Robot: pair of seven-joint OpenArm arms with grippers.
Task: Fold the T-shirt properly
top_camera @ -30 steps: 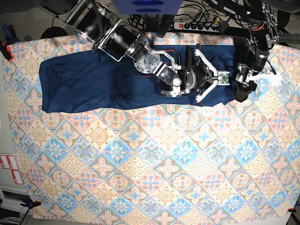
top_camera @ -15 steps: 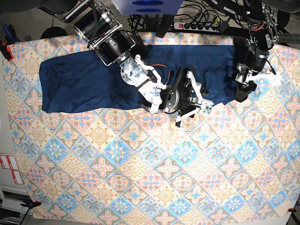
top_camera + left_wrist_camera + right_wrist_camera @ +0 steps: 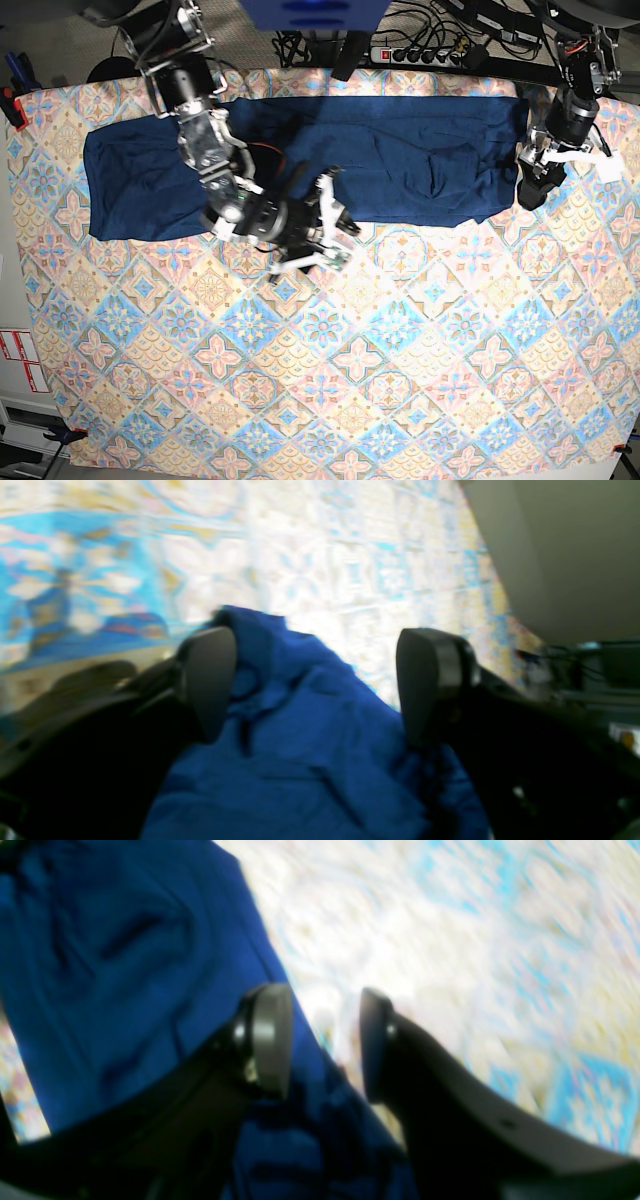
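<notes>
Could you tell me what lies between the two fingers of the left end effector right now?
In the left wrist view, the T-shirt lies bunched between the fingers of the open left end effector.

the right arm reaches down from the top left of the base view, bent at the wrist so the right gripper points sideways toward the middle. its fingers stand a moderate way apart with nothing pinched between them. the left arm comes in from the top right corner, its forearm angled down and inward. the left gripper points downward, and its fingers are spread wide, gripping nothing. both wrist views are blurred.
</notes>
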